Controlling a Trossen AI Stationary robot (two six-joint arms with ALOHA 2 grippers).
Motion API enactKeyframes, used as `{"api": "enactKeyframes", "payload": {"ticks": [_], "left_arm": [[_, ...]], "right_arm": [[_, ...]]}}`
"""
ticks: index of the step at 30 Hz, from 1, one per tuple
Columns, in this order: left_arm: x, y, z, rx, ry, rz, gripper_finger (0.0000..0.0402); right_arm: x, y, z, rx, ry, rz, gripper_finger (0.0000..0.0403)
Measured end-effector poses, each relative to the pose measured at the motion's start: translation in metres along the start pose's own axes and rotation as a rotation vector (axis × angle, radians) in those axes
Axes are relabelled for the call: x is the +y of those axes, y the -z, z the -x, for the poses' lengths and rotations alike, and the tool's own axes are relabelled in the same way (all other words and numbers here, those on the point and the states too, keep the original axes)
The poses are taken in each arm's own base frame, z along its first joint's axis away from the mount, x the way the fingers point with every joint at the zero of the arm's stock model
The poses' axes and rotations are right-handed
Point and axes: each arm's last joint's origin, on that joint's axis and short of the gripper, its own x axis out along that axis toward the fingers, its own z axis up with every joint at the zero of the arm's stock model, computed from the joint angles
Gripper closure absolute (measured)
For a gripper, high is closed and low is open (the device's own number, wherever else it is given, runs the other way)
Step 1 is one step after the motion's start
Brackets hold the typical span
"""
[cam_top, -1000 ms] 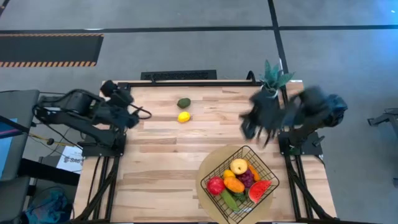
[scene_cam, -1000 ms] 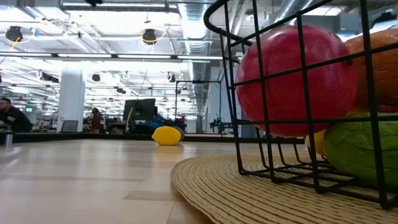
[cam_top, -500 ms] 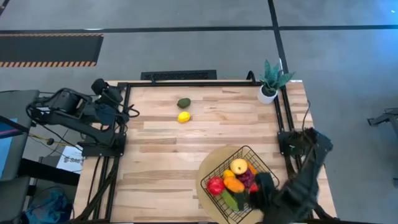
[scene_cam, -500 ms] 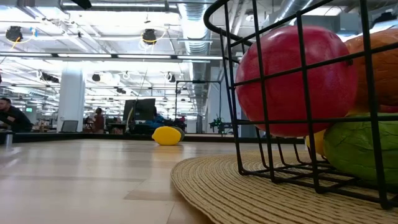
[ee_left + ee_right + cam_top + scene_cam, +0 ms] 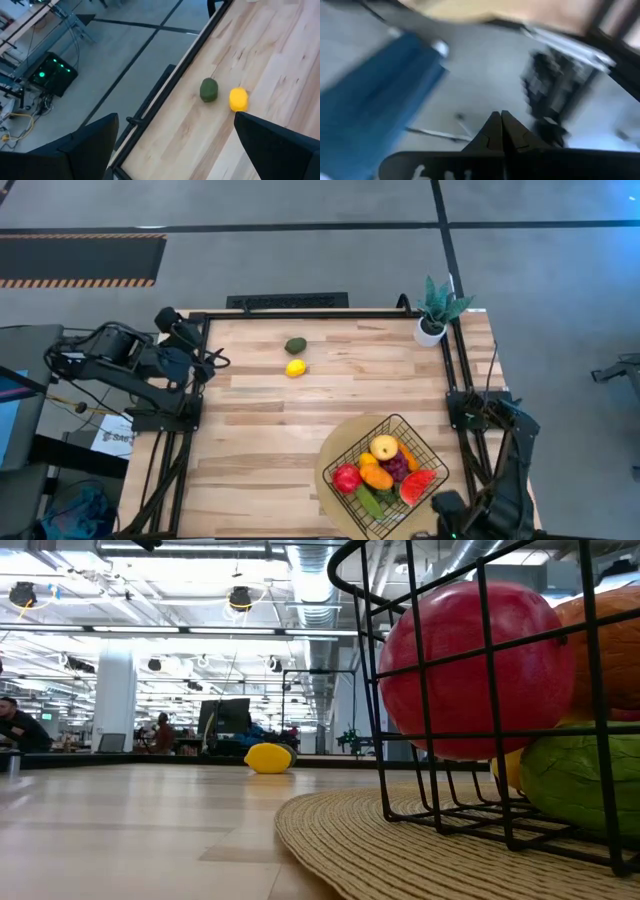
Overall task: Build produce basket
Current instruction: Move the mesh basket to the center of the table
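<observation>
Black wire basket [image 5: 385, 470] sits on its round tan mat [image 5: 330, 495], loaded with a red apple [image 5: 347, 478], an orange [image 5: 376, 476], a watermelon slice [image 5: 417, 485] and more. My right gripper [image 5: 501, 131], fingers pressed together and empty, hangs just past the basket off the table's edge. Well away from the basket, a lemon [image 5: 295, 367] and avocado [image 5: 295, 345] lie side by side; my left gripper [image 5: 205, 365] waits beyond them, fingers apart

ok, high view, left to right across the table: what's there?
left gripper at the left edge → avocado and lemon → basket of produce → potted plant → right gripper, off the near right corner
</observation>
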Motion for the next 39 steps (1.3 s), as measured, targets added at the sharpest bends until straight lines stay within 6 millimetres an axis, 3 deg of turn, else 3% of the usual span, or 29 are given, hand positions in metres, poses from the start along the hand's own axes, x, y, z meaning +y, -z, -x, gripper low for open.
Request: {"api": "enactKeyframes", "payload": {"ticks": [8,17,23,28,39], "left_arm": [[-0.009,-0.004,-0.005,0.016,-0.007,-0.033,0.0017],[-0.012,-0.006,-0.007,0.028,-0.004,-0.073,0.0017],[-0.012,-0.006,-0.007,0.029,-0.002,-0.096,0.0017],[-0.012,-0.005,-0.007,0.032,-0.003,-0.110,0.0017],[-0.012,-0.005,-0.007,0.032,-0.002,-0.117,0.0017]], "right_arm": [[0.006,0.016,-0.056,-0.003,0.192,-0.021,0.0402],[0.035,0.010,-0.138,-0.112,0.282,-0.083,0.0402],[0.043,0.011,-0.172,-0.091,0.301,-0.083,0.0402],[0.046,0.007,-0.186,-0.112,0.332,-0.103,0.0402],[0.068,-0.026,-0.176,-0.254,0.296,-0.106,0.0402]]}}
